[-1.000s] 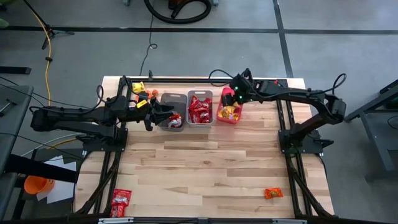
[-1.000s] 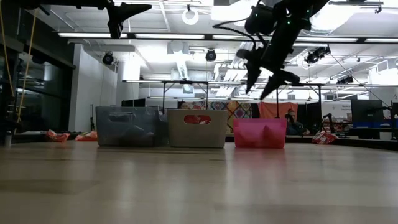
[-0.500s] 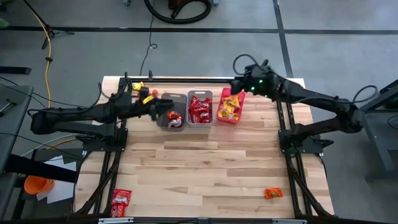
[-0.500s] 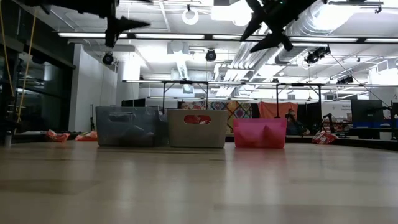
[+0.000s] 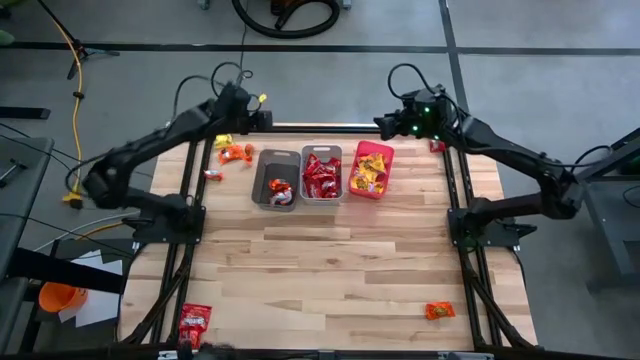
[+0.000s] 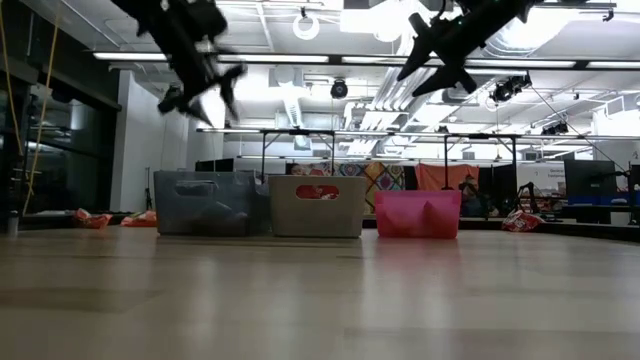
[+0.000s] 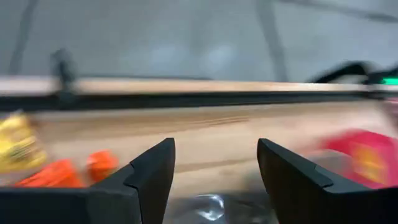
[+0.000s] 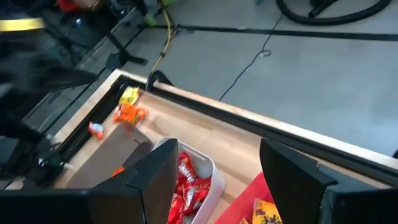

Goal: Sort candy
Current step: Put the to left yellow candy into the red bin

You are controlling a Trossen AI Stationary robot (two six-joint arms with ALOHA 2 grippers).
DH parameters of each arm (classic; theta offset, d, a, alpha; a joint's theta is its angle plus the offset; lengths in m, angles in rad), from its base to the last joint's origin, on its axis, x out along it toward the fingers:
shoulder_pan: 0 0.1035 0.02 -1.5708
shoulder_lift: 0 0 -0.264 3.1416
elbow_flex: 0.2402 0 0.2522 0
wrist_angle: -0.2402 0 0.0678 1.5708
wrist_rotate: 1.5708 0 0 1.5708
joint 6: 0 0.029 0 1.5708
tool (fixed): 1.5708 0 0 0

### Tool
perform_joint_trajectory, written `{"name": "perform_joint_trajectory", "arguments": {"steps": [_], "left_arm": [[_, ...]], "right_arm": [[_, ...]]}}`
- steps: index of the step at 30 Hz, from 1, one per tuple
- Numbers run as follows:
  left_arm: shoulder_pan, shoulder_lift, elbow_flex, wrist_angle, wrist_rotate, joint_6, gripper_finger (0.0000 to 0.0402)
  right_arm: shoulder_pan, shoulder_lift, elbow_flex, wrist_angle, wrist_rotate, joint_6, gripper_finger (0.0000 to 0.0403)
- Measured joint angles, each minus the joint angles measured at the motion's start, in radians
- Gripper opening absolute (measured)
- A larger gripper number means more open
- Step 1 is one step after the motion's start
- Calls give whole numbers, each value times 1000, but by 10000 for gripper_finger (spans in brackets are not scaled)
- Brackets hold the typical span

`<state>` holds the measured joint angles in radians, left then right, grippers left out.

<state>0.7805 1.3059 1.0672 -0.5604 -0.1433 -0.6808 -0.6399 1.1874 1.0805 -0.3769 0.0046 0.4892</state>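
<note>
Tabletop bins (image 5: pixel 322 191) full of candy (image 5: pixel 322 176)

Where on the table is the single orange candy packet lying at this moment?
In the high view, the orange candy packet lies alone near the table's front right corner, far from the pink bin.
</note>
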Motion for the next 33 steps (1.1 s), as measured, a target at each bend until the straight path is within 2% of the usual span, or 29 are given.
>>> {"name": "perform_joint_trajectory", "arguments": {"steps": [9, 14, 19, 24, 33], "left_arm": [[236, 282, 11, -12, -17, -51, 213], [310, 392, 11, -29, -16, -107, 213], [335, 444, 11, -90, -63, -245, 213], [328, 446, 12, -120, -152, -330, 213], [321, 465, 15, -116, -211, -363, 213]], "right_arm": [[23, 25, -1, -3, -16, 0, 222], [40, 30, -1, -4, -18, 0, 222], [40, 38, -1, -3, -17, 0, 222], [40, 47, -2, -9, -14, 0, 222], [40, 51, -32, -17, -14, 7, 222]]}}
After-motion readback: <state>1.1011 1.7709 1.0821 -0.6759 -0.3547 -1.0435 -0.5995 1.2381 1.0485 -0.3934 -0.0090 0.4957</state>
